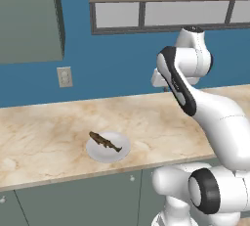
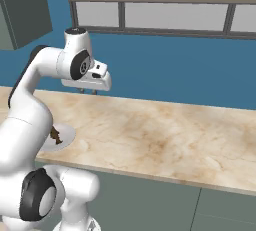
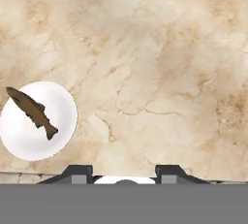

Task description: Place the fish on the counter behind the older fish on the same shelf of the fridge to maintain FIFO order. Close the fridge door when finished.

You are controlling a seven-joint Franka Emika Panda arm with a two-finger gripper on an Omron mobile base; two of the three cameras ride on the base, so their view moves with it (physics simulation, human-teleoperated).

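A small brown fish (image 1: 105, 142) lies across a white plate (image 1: 103, 156) on the beige marble counter (image 1: 49, 132), near its front edge. In the hand view the fish (image 3: 31, 111) and its plate (image 3: 24, 141) sit at the left, with bare counter (image 3: 145, 72) ahead. My gripper (image 3: 123, 173) is open and holds nothing. It hangs high above the counter (image 2: 150, 135), well to the right of the plate (image 2: 67, 132) and about as far from the wall. From the right base view my gripper (image 2: 88, 92) points down, and my arm hides most of the fish (image 2: 56, 135).
A blue wall runs behind the counter, with a wall outlet (image 1: 64, 77) and a window (image 1: 161, 12) above. A grey-green upper cabinet (image 1: 29, 19) hangs at the left. Lower cabinets (image 1: 73, 200) stand under the counter.
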